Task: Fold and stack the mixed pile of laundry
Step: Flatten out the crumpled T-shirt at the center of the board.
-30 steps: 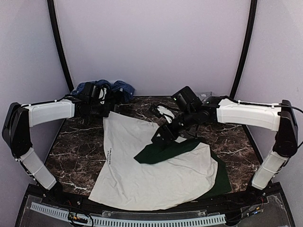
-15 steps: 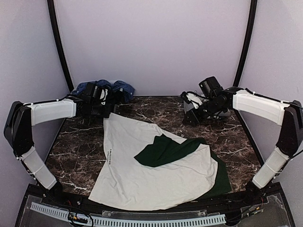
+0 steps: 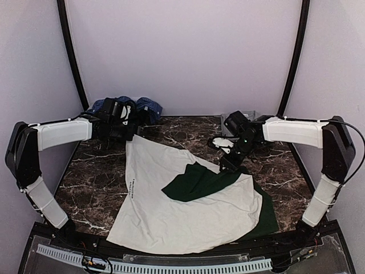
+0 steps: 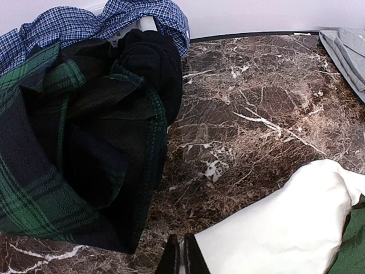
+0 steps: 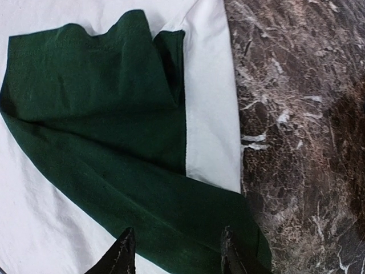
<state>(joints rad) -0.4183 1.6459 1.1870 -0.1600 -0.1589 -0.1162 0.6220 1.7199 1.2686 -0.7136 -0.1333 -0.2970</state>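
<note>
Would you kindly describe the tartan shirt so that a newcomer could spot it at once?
At the marble table's far left corner lies a clothes heap. The tartan shirt lies in front of the blue checked shirt; only it shows dark green plaid.

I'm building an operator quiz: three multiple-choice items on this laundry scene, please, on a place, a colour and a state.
1. Where does the blue checked shirt lie? A) table centre B) far-left corner C) near-right corner
2. What colour is the sleeve across the white tee? A) dark green B) red C) yellow
3. The right gripper is: A) shut on the sleeve B) out of view C) open above the sleeve
Answers: 1 B, it is bunched at the far left; 2 A, dark green on white; 3 C, its fingers stand apart over the cloth.
</note>
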